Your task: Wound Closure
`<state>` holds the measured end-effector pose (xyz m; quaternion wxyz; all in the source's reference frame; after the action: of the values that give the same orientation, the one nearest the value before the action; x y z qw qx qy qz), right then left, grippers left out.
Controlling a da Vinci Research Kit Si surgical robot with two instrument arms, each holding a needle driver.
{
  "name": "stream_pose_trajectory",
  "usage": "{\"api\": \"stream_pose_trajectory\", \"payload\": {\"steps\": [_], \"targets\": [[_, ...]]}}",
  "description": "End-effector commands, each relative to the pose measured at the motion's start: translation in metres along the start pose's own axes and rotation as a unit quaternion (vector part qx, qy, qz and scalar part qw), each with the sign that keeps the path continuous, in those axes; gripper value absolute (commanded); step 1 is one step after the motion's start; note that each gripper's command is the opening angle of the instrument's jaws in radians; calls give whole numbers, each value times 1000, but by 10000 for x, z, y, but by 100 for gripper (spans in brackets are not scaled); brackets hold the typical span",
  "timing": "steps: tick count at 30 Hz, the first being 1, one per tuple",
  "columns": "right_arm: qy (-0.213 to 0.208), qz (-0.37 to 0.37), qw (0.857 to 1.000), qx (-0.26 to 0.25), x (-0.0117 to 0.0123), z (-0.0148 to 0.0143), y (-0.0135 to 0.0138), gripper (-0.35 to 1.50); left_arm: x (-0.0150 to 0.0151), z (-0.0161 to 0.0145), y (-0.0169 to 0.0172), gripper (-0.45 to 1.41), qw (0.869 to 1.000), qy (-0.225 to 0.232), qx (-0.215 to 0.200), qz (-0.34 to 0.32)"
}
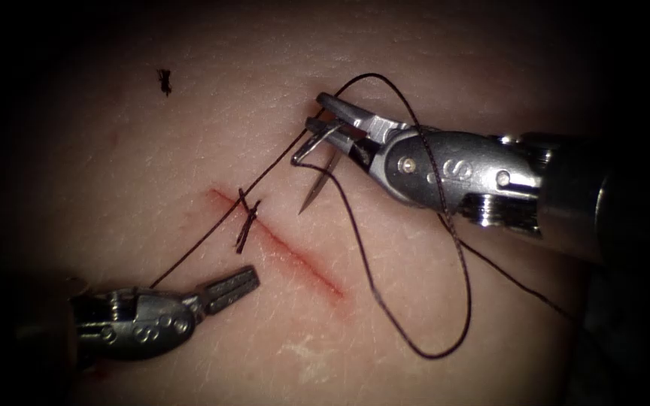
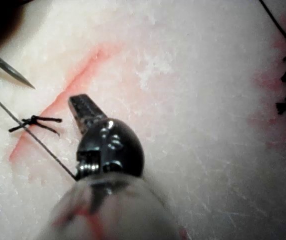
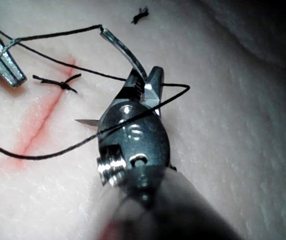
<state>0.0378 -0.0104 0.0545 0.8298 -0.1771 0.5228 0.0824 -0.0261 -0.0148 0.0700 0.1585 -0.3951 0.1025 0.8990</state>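
Here right pincer [image 3: 150, 87] grips needle [image 3: 125, 50] mid-curve.

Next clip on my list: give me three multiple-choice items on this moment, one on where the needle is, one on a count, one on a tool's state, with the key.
1. Where is the needle?
A. Buried in the tissue on the left of the cut
B. Held in the right tool, clear of the tissue, on the right of the cut
C. Held in the left tool

2. How many tied knots sit on the cut?
A. None
B. One
C. Four

3. What does the left tool hold?
A. The needle
B. A fold of tissue
C. Nothing that shows

Key: 1 B, the right tool grips the needle partway along its curve, and the tip hangs above the tissue. 2 B, a single knot crosses the cut near its upper end. 3 C, its jaws lie together with no needle, and the thread runs past the tool.
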Motion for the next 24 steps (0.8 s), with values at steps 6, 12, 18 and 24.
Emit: {"api": "stream_pose_trajectory", "payload": {"steps": [6,12,18,24], "targets": [[-11,-29,999,7,-3,8,-14,-35,-8,10,6,-42,1000,-14,3,-6],[-25,-50,998,10,-10,9,-24,-35,-7,12,6,-38,1000,-19,4,-7],[-29,-65,997,9,-13,15,-37,-35,-8,11,6,-38,1000,-24,4,-8],[-33,-92,995,12,-13,24,-63,-35,-12,10,5,-38,1000,-27,5,-11]]}}
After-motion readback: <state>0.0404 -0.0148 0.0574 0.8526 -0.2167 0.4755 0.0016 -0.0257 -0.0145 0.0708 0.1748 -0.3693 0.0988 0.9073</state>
